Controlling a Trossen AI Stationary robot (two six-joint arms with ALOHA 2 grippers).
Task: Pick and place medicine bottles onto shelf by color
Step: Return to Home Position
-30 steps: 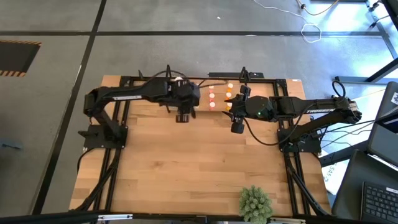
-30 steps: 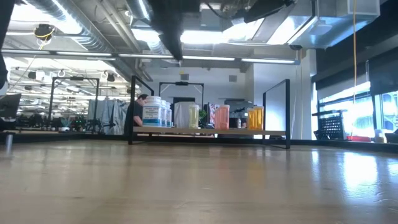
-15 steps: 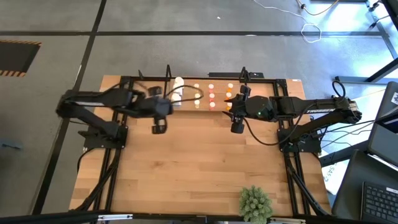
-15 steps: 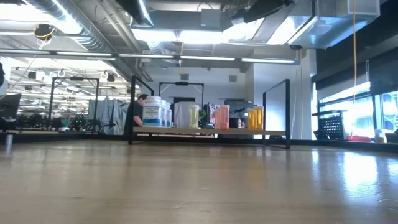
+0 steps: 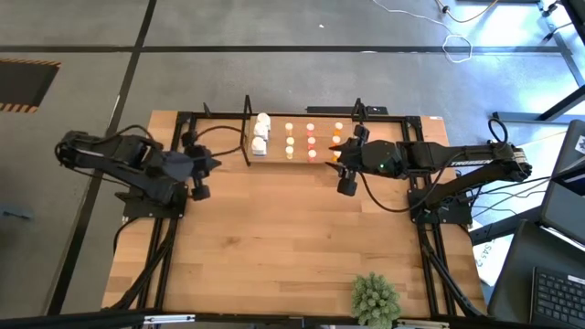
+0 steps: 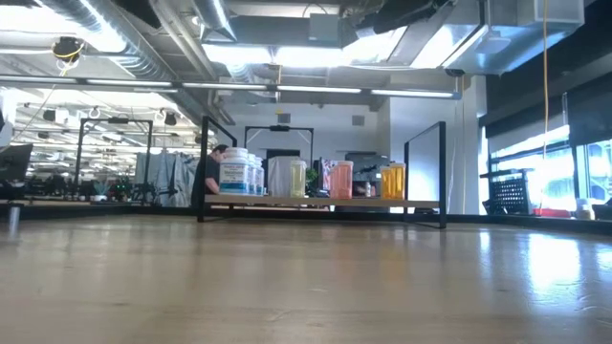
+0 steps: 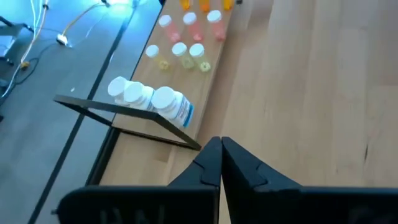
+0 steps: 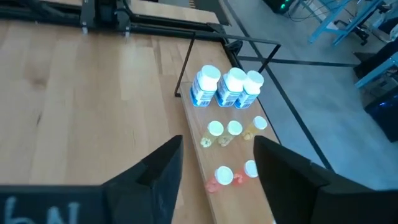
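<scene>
Medicine bottles (image 5: 262, 130): grouped by colour on shelf (image 6: 421, 202), far edge of tabletop (image 5: 274, 247). Left hand (image 7: 221, 142): fingers together, empty, near left edge. Right hand (image 8: 217, 146): fingers apart, empty, near shelf.

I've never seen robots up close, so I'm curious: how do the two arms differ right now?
The left gripper has its jaws shut, tips touching. The right gripper has its jaws open, with a clear gap. The left arm sits folded near the table's left side, away from the shelf, while the right arm stretches across to the shelf's right end. Both are dark and hold nothing.
</scene>
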